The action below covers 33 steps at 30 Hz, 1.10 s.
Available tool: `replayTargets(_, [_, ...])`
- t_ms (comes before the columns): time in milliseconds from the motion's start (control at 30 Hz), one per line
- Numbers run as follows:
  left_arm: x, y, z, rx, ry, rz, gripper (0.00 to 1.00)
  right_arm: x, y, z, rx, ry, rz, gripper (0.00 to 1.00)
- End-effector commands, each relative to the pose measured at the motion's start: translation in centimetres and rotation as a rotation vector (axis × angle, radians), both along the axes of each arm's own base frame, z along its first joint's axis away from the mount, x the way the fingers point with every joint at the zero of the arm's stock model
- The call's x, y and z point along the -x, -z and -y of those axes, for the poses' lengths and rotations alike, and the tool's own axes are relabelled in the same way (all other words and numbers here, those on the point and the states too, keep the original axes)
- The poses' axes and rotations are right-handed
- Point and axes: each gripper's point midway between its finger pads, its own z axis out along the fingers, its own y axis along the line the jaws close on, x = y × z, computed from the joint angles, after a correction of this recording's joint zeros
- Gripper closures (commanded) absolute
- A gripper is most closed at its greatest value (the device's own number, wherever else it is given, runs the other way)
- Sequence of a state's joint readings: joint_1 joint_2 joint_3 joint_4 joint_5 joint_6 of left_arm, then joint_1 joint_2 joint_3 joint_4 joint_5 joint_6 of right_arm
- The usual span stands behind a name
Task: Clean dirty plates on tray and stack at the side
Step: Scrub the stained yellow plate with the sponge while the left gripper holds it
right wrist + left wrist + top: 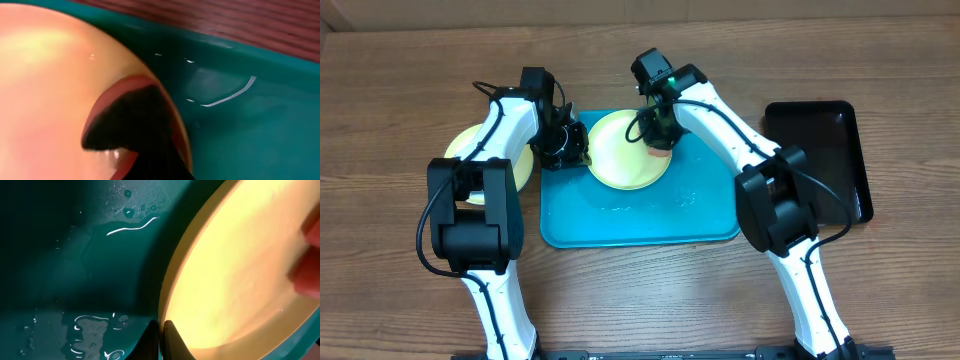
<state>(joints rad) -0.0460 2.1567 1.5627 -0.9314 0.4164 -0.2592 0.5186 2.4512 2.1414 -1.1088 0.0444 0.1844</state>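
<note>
A pale yellow-green round plastic plate [620, 160], smooth and glossy with a thin raised rim, lies at the back of the large turquoise rectangular plastic tray [640, 225], whose round-cornered floor is beaded with water. The left fingers [173, 342] are closed on the plate's left rim. The right fingers [661, 133] are closed, with a pinkish-red pad [662, 153] at their tip pressed on the plate's right side. A second pale yellow plate [463, 150] rests on the wood-grain desk [400, 80], left of the tray.
</note>
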Motion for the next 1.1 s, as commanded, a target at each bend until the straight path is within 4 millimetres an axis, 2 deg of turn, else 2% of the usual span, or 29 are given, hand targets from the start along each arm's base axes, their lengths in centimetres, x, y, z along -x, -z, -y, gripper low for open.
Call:
replayTargets(0, [0.3, 0.3, 0.2, -0.004, 0.022, -0.009, 0.96, -1.0, -0.1, 2.3, 0.106, 0.044, 0.037, 0.96])
replayTargets(100, [0.3, 0.3, 0.2, -0.007, 0.022, -0.009, 0.96, 0.8, 0.3, 2.8, 0.126, 0.045, -0.037, 0.96])
replayTargets(167, [0.3, 0.3, 0.2, -0.007, 0.022, -0.009, 0.96, 2.4, 0.5, 2.4, 0.098, 0.033, -0.113, 0.96])
replayTargets(267, [0.3, 0.3, 0.2, -0.007, 0.023, -0.009, 0.96, 4.6, 0.6, 1.0, 0.019, 0.015, -0.216, 0.96])
replayTargets(367, [0.3, 0.3, 0.3, -0.007, 0.025, -0.009, 0.96, 5.5, 0.5, -0.6, -0.054, -0.005, -0.260, 0.96])
replayTargets(467, [0.3, 0.3, 0.5, -0.007, 0.029, -0.009, 0.96, 5.4, 0.3, -2.6, -0.125, -0.053, -0.242, 0.96])
replayTargets(600, [0.4, 0.3, 0.6, -0.006, 0.032, -0.009, 0.96, 3.8, 0.1, -4.6, -0.173, -0.080, -0.158, 0.96])
replayTargets(733, [0.4, 0.3, 0.7, -0.007, 0.034, -0.009, 0.96, 2.6, -0.3, -5.8, -0.222, -0.093, -0.104, 0.96])
replayTargets(1000, [0.7, 0.8, 1.2, -0.089, 0.057, -0.012, 0.96, 3.7, -0.1, -5.1, -0.200, -0.088, -0.154, 0.96])
replayTargets(1067, [0.9, 0.9, 1.8, -0.103, 0.073, -0.012, 0.92, 3.8, -0.1, -5.1, -0.198, -0.087, -0.158, 0.96])
